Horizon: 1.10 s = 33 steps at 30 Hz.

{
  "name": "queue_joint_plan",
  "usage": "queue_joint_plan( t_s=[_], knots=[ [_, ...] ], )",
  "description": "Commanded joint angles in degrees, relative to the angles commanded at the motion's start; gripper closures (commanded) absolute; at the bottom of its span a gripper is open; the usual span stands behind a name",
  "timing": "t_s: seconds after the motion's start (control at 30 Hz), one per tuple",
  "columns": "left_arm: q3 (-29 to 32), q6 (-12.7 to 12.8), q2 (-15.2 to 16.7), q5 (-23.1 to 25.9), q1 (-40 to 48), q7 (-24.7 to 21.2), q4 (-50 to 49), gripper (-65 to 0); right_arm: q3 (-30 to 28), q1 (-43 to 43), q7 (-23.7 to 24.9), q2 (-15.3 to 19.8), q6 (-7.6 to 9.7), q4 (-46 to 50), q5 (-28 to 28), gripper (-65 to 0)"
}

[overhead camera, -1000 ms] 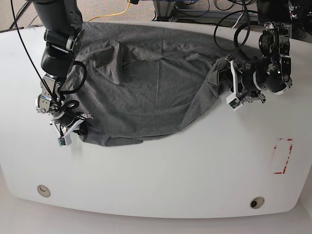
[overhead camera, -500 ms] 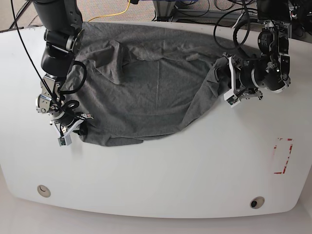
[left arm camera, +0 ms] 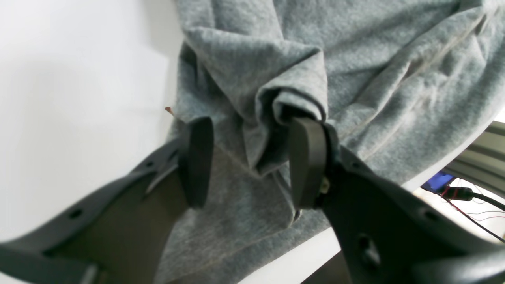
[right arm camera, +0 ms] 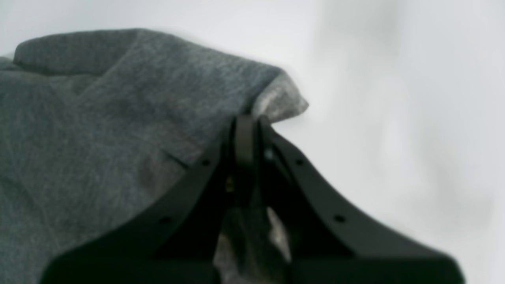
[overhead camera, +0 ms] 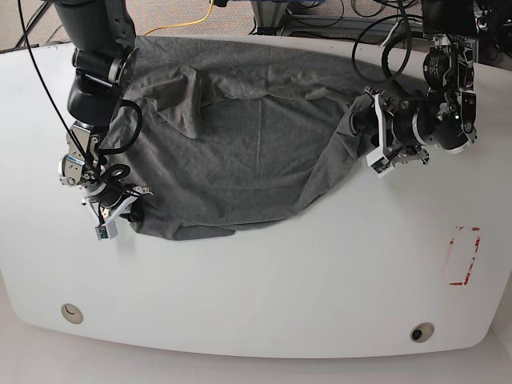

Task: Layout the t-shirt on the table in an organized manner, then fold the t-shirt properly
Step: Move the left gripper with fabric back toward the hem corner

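The t-shirt lies spread but rumpled over the far half of the surface, its near hem curving unevenly and one far corner folded back on itself — the layout step is, in my judgement, not yet finished. My right gripper is pressed together on a corner of the cloth at the near edge; the wrist view shows the fingers closed with grey fabric caught between them and a small flap standing past the tips. I hold this corner low against the surface so that it can serve as an anchor while the other side is drawn out. My left gripper stands spread, the two pads apart, with a bunched fold of the opposite edge lying between them; one pad touches the fold, the other sits beside it, so nothing is pinched here. The fold is placed between the pads because that is the point a grasp would need. In the base view the left gripper sits at the gathered side, well apart from the right gripper.
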Motion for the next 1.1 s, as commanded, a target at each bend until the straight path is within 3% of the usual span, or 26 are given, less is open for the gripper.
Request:
queue_joint_plan(
  t_s=[0.33,0.43,0.6,0.67,0.77,1.1],
  knots=[
    [0.62,0.0,0.09,0.0,-0.97,-0.09,-1.58,-28.3,0.0,0.0,0.0,0.0,0.0,0.0,0.0,0.0],
    [1.93,0.0,0.09,0.0,-1.93,-0.09,-1.58,-23.6,0.0,0.0,0.0,0.0,0.0,0.0,0.0,0.0],
    [2.37,0.0,0.09,0.09,-2.2,-0.18,-1.67,-8.2,0.0,0.0,0.0,0.0,0.0,0.0,0.0,0.0],
    [2.37,0.0,0.18,0.09,-2.73,-0.18,-1.67,-5.6,0.0,0.0,0.0,0.0,0.0,0.0,0.0,0.0],
    [2.37,0.0,1.05,0.26,-3.6,-0.18,-1.67,-4.3,0.0,0.0,0.0,0.0,0.0,0.0,0.0,0.0],
    [5.8,0.0,1.76,7.38,-5.19,-0.18,-1.58,0.0,0.0,0.0,0.0,0.0,0.0,0.0,0.0,0.0]
  ],
)
